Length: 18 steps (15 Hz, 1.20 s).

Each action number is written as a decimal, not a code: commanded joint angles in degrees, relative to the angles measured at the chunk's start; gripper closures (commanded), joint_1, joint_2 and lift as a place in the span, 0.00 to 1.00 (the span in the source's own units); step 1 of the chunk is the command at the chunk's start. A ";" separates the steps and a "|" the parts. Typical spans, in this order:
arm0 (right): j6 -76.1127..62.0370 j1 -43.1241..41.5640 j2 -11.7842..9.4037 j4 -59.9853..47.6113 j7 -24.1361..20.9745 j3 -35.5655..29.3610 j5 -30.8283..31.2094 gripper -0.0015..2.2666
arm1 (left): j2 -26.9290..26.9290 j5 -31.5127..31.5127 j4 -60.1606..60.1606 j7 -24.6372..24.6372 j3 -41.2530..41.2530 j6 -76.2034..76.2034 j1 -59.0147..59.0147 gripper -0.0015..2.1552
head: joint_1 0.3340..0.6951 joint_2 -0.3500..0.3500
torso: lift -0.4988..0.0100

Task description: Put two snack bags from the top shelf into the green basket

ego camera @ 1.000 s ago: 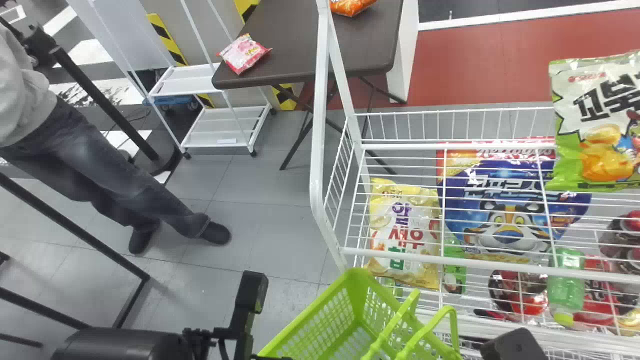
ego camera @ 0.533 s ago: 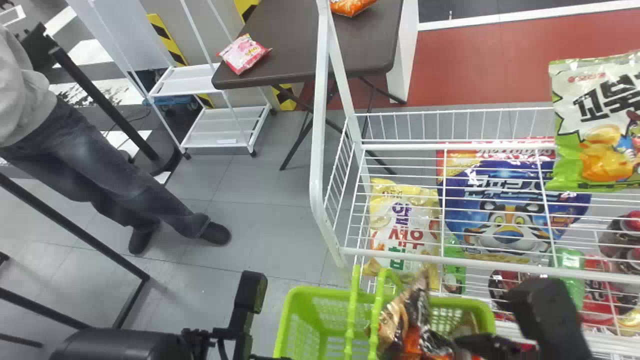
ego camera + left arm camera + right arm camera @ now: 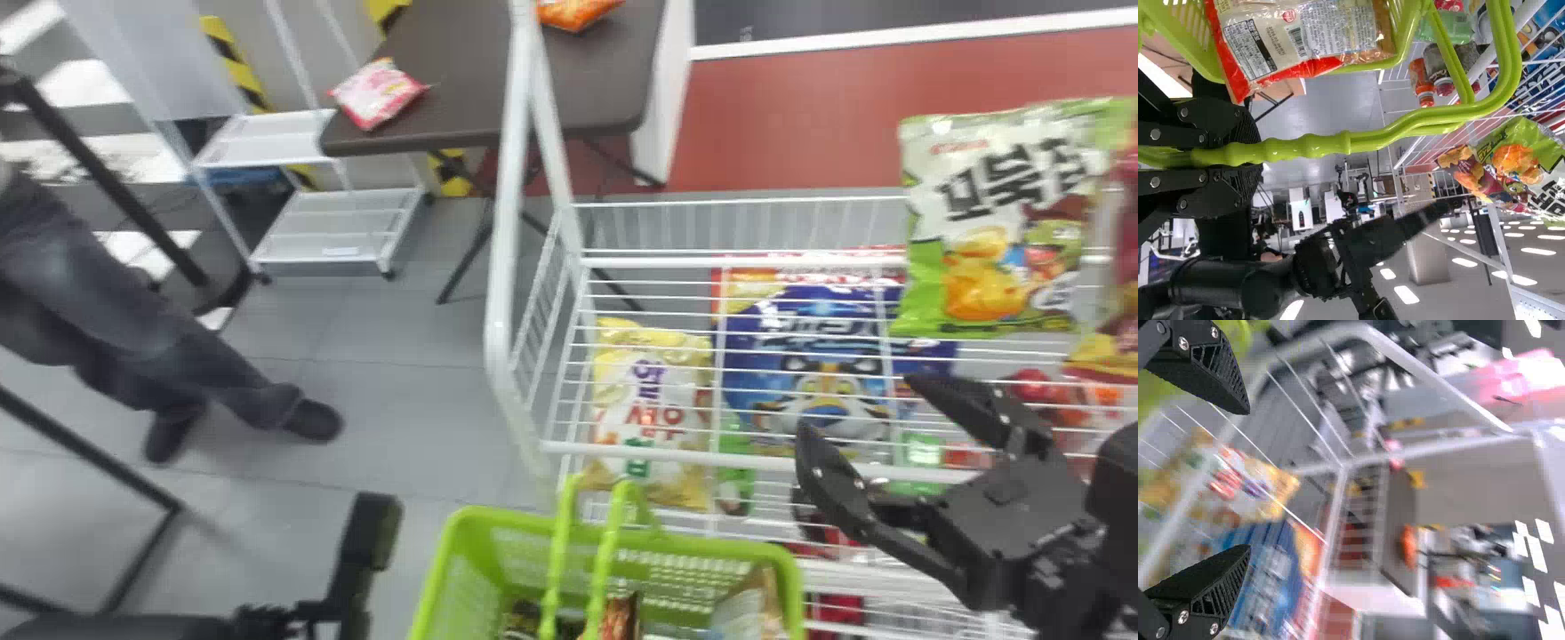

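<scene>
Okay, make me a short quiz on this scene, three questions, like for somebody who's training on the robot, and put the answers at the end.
1. Multiple choice: what does the left end effector grip?
a) a drink bottle
b) the handle of the green basket
c) a shelf rail
2. True or false: the right end effector is holding a snack bag.
3. Fill in the blank: the pink-and-white packet lies on the dark ____ beyond the wire shelf.

Key: 1: b. 2: false, it is open with nothing between its fingers. 3: table.
</scene>
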 commanded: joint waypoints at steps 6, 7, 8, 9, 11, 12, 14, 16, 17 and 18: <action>-35.79 0.40 3.80 19.91 -4.85 -4.24 1.37 0.04 | -0.21 0.00 0.11 0.09 0.00 0.77 0.02 1.00 | 1.00 0.52 | 0.98; -35.61 0.49 3.89 20.70 -4.93 -4.50 1.37 0.04 | -0.21 0.00 0.11 0.09 0.00 0.77 0.02 1.00 | 1.00 0.50 | 0.98; -34.55 0.84 3.89 20.70 -4.93 -4.76 1.37 0.04 | -0.30 0.00 0.11 0.09 0.00 0.77 0.02 1.00 | 1.00 0.49 | 0.98; -33.15 1.36 4.06 20.52 -5.02 -5.03 1.37 0.04 | -0.39 0.00 0.02 0.09 0.00 0.77 0.19 1.00 | 1.00 0.47 | 0.98; -31.57 1.72 4.50 20.09 -5.02 -5.38 1.37 0.04 | -0.56 0.00 0.02 0.09 0.18 0.77 0.46 1.00 | 1.00 0.45 | 0.98; -29.81 1.89 4.50 19.65 -5.02 -5.56 1.28 0.04 | -0.56 0.00 -0.07 0.09 0.18 0.77 0.46 1.00 | 1.00 0.45 | 0.98; -28.93 2.16 4.68 19.38 -5.02 -5.82 1.19 0.04 | -0.74 0.00 -0.16 0.09 0.18 0.77 0.55 1.00 | 1.00 0.44 | 0.98; -28.58 2.24 4.68 19.03 -5.02 -5.82 1.19 0.04 | -0.74 0.00 -0.16 0.09 0.26 0.77 0.63 1.00 | 1.00 0.43 | 0.98; -28.40 2.24 4.77 18.94 -5.02 -5.82 1.19 0.04 | -0.74 0.00 -0.16 0.09 0.26 0.77 0.63 1.00 | 1.00 0.43 | 0.98; -28.23 2.24 4.77 19.03 -5.02 -5.82 1.19 0.04 | -0.74 0.00 -0.16 0.09 0.26 0.77 0.55 1.00 | 1.00 0.43 | 0.98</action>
